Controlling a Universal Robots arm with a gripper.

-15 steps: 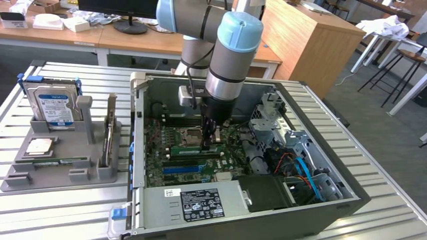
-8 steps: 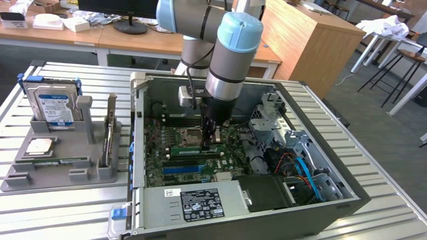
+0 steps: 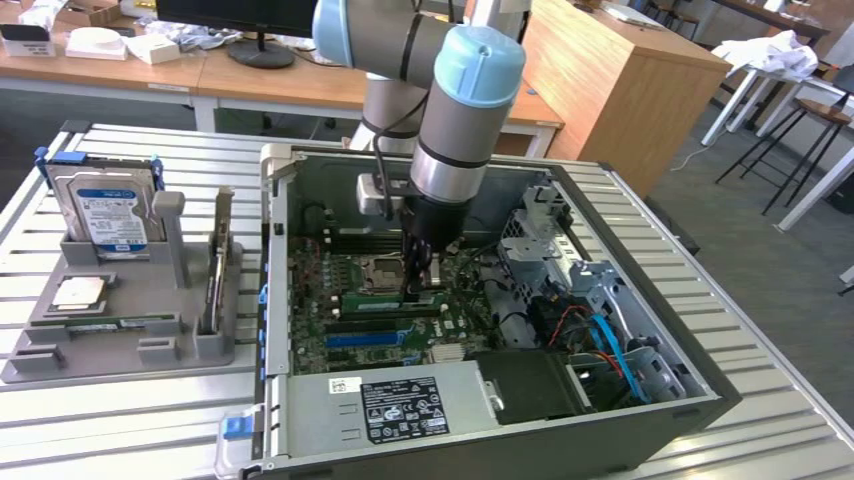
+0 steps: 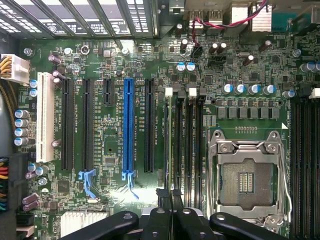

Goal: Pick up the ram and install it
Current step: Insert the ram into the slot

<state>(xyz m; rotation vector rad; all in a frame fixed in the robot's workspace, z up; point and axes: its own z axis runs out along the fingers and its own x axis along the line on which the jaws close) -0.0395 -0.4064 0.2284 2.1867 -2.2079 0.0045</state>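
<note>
The ram [image 4: 169,135] is showing just its thin top edge, so its chips are hiding. It is standing on its edge along a black slot near the blue slot [image 4: 128,130]. The gripper [image 4: 169,193] is squeezing one end of it, fingers close together. The white writing by the slots is looking too tiny to read, and so is the hard drive [image 3: 110,215] label.

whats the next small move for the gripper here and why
Probably ease straight down: the gripper grips the ram edge-on, lined up with the memory slots beside the CPU socket, so only seating seems left.
</note>
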